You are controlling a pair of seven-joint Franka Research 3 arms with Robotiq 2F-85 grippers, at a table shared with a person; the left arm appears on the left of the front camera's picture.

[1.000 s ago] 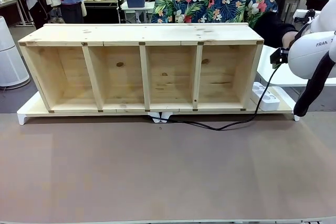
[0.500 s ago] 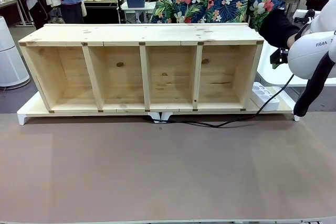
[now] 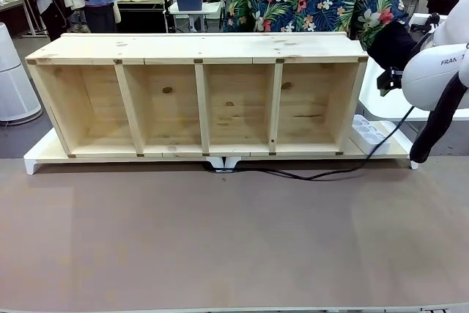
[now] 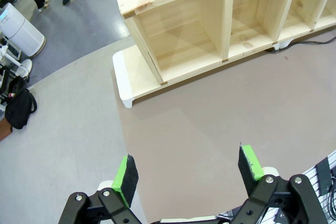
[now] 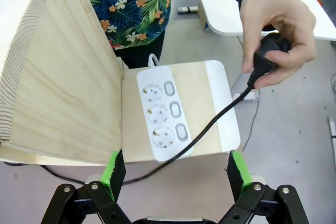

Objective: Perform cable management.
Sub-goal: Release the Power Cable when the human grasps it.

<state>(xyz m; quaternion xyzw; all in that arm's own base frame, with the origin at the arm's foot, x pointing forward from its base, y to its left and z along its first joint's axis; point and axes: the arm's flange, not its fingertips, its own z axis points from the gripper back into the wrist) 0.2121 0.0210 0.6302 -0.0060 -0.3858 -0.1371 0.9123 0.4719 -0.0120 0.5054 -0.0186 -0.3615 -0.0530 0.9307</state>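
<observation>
On the brown table (image 3: pixel 220 240), the cable (image 3: pixel 308 175) runs from under the wooden shelf (image 3: pixel 198 97) past the power strip (image 5: pixel 164 111) to a person's hand (image 5: pixel 275 35) (gripping the plug); left gripper (image 4: pixel 189 174) and right gripper (image 5: pixel 172 174) gape empty

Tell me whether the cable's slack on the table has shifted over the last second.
Yes. The cable lies flatter now; its loop on the table has pulled back toward the wooden shelf, as the person's hand holds the plug.

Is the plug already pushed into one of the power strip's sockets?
No: in the right wrist view the person's hand holds the plug apart from the power strip.
</observation>
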